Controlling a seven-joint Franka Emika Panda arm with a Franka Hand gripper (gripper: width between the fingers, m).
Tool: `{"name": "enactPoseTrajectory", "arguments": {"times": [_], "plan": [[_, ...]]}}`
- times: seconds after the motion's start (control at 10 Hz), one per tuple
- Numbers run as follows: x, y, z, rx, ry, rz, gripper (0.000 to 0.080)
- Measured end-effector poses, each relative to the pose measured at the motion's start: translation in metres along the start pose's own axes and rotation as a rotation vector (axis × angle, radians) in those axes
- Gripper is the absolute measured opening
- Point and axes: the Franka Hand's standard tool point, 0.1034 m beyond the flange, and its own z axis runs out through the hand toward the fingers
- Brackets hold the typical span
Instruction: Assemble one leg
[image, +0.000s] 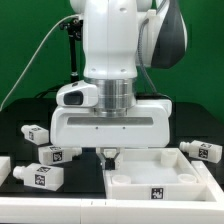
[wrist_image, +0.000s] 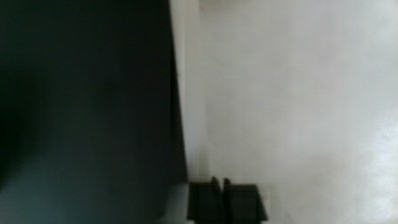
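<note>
Several small white legs with black-and-white tags lie on the black table: one (image: 37, 132), a second (image: 55, 154) and a third (image: 42, 177) at the exterior view's left, and another (image: 205, 150) at its right. My gripper (image: 110, 153) points straight down at the back left corner of the large flat white tabletop (image: 165, 178), away from every leg. In the wrist view the two dark fingers (wrist_image: 240, 201) stand pressed together over a blurred white surface (wrist_image: 294, 100), next to its straight edge. Nothing shows between them.
The tabletop carries a tag (image: 157, 193) on its front side. A white piece (image: 3, 166) is cut off at the exterior view's left edge. A black stand (image: 70, 50) and a cable stand behind the arm before a green backdrop.
</note>
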Motion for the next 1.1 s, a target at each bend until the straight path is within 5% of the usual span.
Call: {"name": "enactPoseTrajectory", "arguments": {"times": [0.2, 0.4, 0.6, 0.8, 1.1], "plan": [[0.028, -0.006, 0.000, 0.000, 0.036, 0.014, 0.0000], [0.035, -0.004, 0.000, -0.001, 0.045, 0.008, 0.0000], [0.031, -0.004, -0.010, 0.004, 0.035, -0.001, 0.0000], [0.018, -0.005, -0.040, 0.018, 0.005, -0.010, 0.0000], [0.017, -0.002, -0.034, 0.014, 0.006, -0.024, 0.0000]]}}
